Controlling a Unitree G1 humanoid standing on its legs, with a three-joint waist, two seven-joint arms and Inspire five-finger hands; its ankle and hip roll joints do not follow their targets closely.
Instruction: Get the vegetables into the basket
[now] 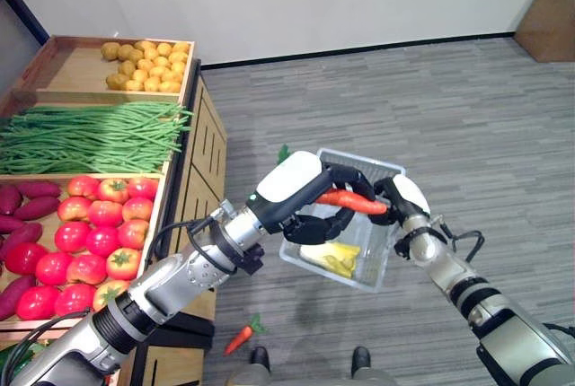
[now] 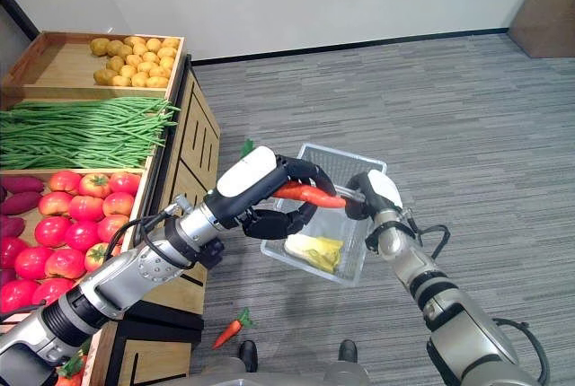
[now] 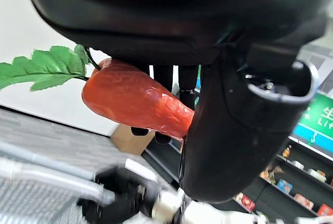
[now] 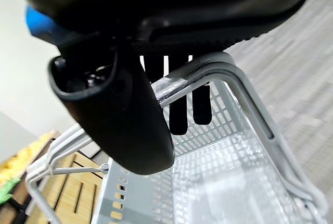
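A carrot (image 2: 310, 195) is gripped in the curled left hand (image 2: 269, 193) above a clear plastic basket (image 2: 346, 163), whose handle is held by the right hand (image 2: 373, 196). A yellow vegetable (image 2: 316, 250) lies inside the basket. Another carrot (image 2: 227, 330) lies on the floor.

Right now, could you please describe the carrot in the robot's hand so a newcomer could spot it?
Find the clear basket over the grey floor beside the produce stand. Above it, the left hand grips an orange carrot; the other carrot lies on the floor.
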